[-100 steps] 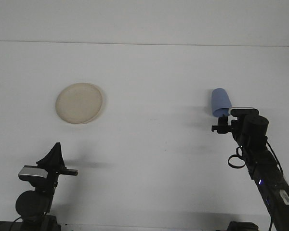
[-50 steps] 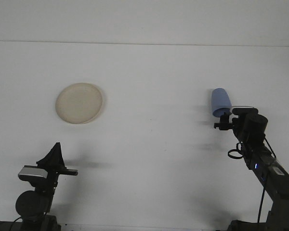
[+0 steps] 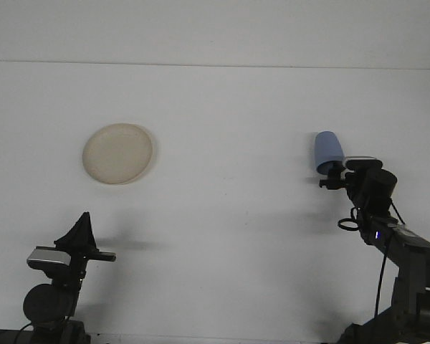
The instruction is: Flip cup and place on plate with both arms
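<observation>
cup [image 3: 328, 151] just above right end effector [image 3: 335, 176], lower edge at its tip, long axis near upright (grip unclear) | plate [image 3: 118, 153] far left on bench [image 3: 229, 107] | left end effector [image 3: 79, 233] nearer plate, looks closed, empty

My left arm low at near left, folded close over its base. Left gripper [image 3: 82, 228] points up and away, fingers drawn together to a dark tip, gripping nothing. My right arm reaches up from the near right corner, wrist bent toward the left. Right gripper [image 3: 332, 174] at mid-right, clamped on the blue cup [image 3: 328, 151].
</observation>
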Robot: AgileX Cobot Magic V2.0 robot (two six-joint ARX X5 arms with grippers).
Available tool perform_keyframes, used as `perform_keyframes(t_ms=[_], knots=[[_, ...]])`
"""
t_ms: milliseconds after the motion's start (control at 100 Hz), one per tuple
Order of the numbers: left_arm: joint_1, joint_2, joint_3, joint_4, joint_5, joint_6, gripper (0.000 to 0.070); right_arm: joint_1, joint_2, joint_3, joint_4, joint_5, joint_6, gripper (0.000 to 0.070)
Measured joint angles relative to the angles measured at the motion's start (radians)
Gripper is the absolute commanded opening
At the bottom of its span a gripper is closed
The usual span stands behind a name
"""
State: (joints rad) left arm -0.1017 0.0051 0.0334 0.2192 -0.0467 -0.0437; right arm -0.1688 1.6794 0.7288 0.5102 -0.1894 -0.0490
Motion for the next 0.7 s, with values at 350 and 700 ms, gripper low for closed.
perform_keyframes(t_ms=[350,700], knots=[[0.000,0.000,0.000,0.000,0.000,0.000,0.0011,-0.002,0.080,0.053,0.063,-0.040,0.000,0.0299],[0.000,0.000,0.000,0.000,0.000,0.000,0.0011,-0.002,0.084,0.064,0.069,-0.072,0.001,0.0000]])
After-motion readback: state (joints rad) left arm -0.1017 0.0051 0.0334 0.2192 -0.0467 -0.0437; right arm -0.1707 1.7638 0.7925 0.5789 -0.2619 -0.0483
